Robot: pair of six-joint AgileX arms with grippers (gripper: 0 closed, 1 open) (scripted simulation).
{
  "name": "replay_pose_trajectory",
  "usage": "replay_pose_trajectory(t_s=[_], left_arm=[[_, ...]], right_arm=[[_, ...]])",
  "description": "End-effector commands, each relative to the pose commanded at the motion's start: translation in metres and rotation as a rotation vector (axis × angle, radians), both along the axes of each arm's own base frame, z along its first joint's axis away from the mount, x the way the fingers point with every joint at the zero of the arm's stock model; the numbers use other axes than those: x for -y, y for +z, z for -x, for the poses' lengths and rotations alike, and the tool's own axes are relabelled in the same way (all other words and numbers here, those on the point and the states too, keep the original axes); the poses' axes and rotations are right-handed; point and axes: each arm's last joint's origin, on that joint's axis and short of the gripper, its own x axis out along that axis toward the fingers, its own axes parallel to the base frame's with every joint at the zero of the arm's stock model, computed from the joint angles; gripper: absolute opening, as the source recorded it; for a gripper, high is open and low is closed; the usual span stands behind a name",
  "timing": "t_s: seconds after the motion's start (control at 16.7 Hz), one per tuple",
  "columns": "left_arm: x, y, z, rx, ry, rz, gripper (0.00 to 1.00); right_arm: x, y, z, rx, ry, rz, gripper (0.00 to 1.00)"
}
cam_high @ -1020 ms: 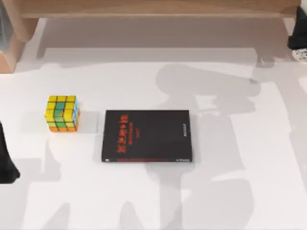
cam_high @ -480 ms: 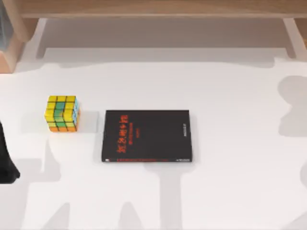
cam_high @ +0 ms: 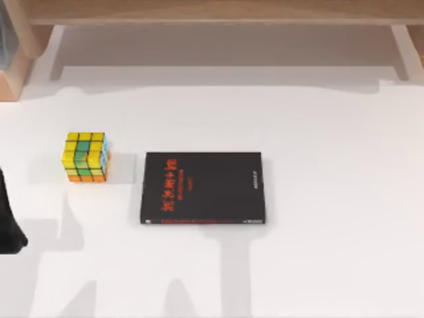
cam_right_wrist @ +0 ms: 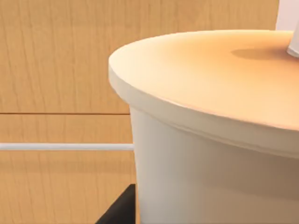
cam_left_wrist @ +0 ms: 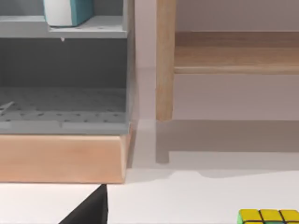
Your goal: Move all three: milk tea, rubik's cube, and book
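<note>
The rubik's cube (cam_high: 85, 156), yellow, green and orange, sits on the white table's left part; its top edge also shows in the left wrist view (cam_left_wrist: 268, 216). To its right the book (cam_high: 203, 188) lies flat, black cover with red characters up. The milk tea (cam_right_wrist: 210, 140), a white cup with a tan lid, is very close in the right wrist view, in front of a wooden panel. A dark finger (cam_right_wrist: 117, 211) of my right gripper lies against its side, and the gripper is shut on it. My left arm (cam_high: 8, 225) is parked at the table's left edge.
A wooden shelf (cam_high: 212, 10) runs along the back of the table. At the back left stands a grey cabinet (cam_left_wrist: 60, 60) on a wooden base, beside a wooden post (cam_left_wrist: 164, 60). A white and teal object (cam_left_wrist: 70, 11) rests on its upper shelf.
My right gripper with the milk tea has left the top view at its upper right corner, and its shadow has gone from the table. Cube, book and left arm have not moved.
</note>
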Motion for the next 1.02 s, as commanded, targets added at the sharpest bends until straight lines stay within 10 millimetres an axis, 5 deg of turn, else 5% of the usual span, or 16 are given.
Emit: replay_pose_trajectory(t_s=[1.02], left_arm=[[0.0, 0.0, 0.0, 0.0, 0.0, 0.0, 1.0]], right_arm=[[0.0, -0.03, 0.0, 0.0, 0.0, 0.0, 0.0]])
